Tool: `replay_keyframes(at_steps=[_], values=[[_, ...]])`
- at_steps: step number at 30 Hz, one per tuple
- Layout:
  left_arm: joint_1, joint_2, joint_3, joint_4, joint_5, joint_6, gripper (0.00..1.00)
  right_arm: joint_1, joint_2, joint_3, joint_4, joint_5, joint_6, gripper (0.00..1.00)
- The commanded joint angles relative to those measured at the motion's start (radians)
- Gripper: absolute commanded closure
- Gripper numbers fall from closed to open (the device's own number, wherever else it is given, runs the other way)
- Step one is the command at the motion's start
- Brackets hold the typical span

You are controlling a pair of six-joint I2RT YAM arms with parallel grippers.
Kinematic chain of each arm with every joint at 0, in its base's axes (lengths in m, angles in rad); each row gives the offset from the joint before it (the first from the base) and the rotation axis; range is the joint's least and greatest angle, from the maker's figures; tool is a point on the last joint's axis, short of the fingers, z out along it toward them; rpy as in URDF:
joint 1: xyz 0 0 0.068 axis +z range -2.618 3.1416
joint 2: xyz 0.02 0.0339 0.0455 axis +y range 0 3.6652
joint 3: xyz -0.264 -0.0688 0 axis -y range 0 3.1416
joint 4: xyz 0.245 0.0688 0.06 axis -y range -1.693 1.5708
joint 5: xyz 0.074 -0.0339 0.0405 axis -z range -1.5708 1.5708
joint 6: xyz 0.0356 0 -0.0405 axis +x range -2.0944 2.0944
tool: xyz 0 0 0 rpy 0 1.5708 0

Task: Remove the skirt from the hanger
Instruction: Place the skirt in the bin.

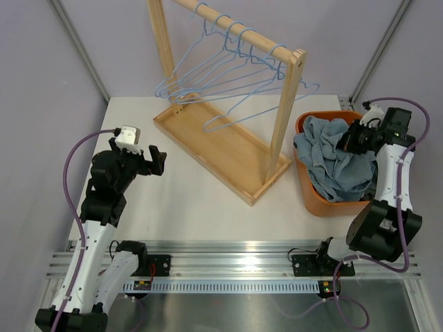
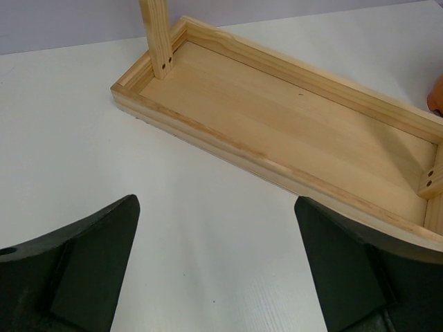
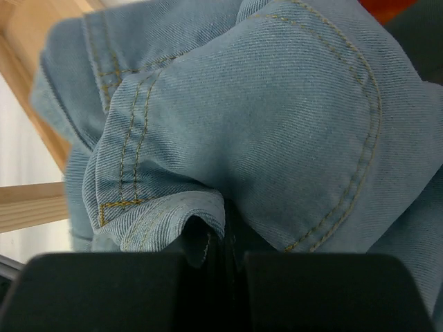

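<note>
Two tools: our right tool [image 1: 351,138] clamps a fold of the skirt [image 1: 331,164], which lies in the bin [image 1: 309,200], off the hangers [image 1: 228,59]. The left tool [image 1: 151,162] gapes idle over the table [image 1: 194,207]. Drop-off step, we judge; next we release and lift clear.

— Room around the left claw [image 2: 214,207]?
— Plenty: bare counter [image 1: 180,214] to either side and between the spread fingers [image 2: 90,263]; ahead, only the low rim of the rack tray [image 1: 208,145].
— Right side?
— Tight. Right claw [image 3: 225,238] nosed into the skirt [image 1: 332,166], basket [image 1: 311,204] wall close around, rack post [image 1: 284,117] just beside, hangers [image 1: 228,41] overhead along the rail [image 1: 235,26].
</note>
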Motion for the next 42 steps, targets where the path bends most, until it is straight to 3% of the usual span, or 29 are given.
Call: replay_keyframes(at_steps=[1,14,22,33,42], values=[[0.004,0.017,0.049,0.030,0.033,-0.016,0.01,-0.001,0.089,-0.025,-0.077,0.126,-0.116,1.00],[0.003,0.055,0.061,0.079,0.068,-0.082,0.01,0.009,0.244,-0.146,-0.011,0.304,-0.231,0.85],[0.004,0.083,0.066,0.120,0.084,-0.130,0.01,0.009,0.239,-0.134,-0.015,0.333,-0.266,0.61],[0.003,0.115,0.090,0.139,0.099,-0.149,0.01,0.008,0.031,0.116,-0.198,0.355,-0.363,0.23],[0.004,0.089,0.093,0.150,0.082,-0.133,0.01,0.008,-0.043,0.287,-0.301,0.307,-0.363,0.01]])
